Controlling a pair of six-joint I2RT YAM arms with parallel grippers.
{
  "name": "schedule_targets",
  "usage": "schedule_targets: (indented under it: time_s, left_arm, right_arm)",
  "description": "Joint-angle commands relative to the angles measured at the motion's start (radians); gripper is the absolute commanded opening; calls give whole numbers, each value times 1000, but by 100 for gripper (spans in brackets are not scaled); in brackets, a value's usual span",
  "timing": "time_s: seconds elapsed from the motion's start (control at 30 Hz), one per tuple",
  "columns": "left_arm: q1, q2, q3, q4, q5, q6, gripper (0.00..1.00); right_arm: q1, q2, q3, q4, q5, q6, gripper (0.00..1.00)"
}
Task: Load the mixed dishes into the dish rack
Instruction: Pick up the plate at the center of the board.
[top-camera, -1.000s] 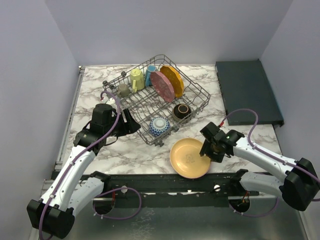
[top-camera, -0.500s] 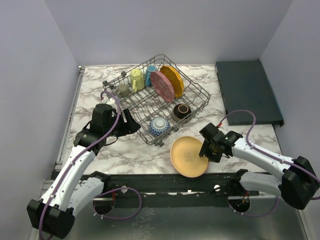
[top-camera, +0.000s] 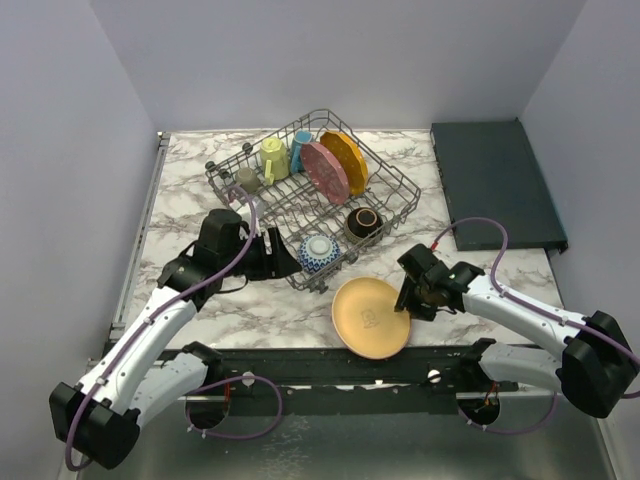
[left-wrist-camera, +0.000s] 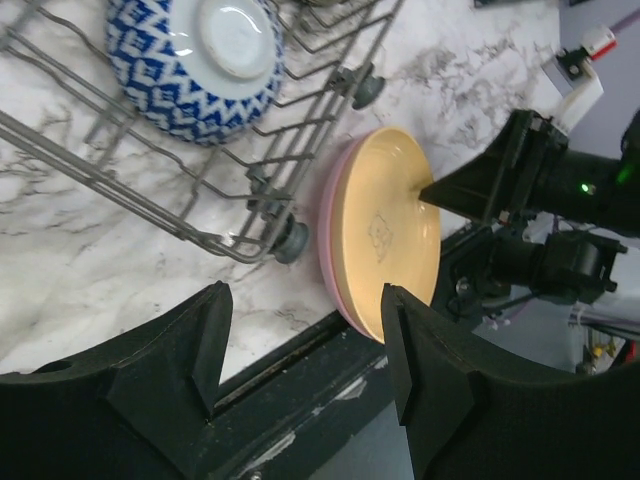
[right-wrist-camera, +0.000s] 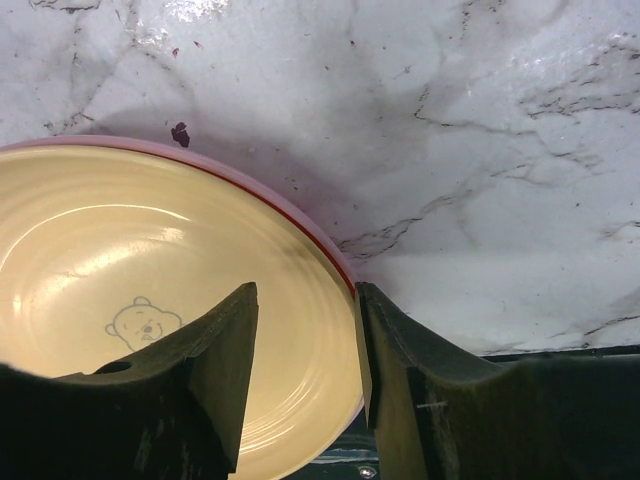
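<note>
**Right gripper astride the rim of the yellow plate, at the table's near edge**

The plate (yellow inside, pink underneath, a small bear printed in its well) lies on the marble table just beside the near corner of the dish rack, the only dish outside it. It looks stiff, glazed and slippery, light enough for one arm but likely to chip if it strikes the wires, so the thin rim is the place to pinch it, deep enough that it cannot swivel. The right jaws stand part-way apart with the rim between them, the outer finger against the edge and a clear gap on the inner side, so nothing is clamped. The left gripper hangs wide and empty near the same rack corner.
</note>
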Motion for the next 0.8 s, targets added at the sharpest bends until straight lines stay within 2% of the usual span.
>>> schedule_targets:
  time_s: [0.0,0.37,0.53,0.77]
  left_arm:
    - [-113,-25,9,3,21,-83,67]
    - [-435,-63,-79,0,-216,-367,66]
    - [-520,-19,-114,10,-278,-438,66]
    - [-556,76,-148,76,-281,-493,66]
  right_arm:
    - [4,3,-17,32,-29,-10,49]
    - [5,-17,-19,32,-31,-26,49]
    - [5,-21,-20,42,-37,-29,49]
    - [5,-23,-23,54,-44,-33,49]
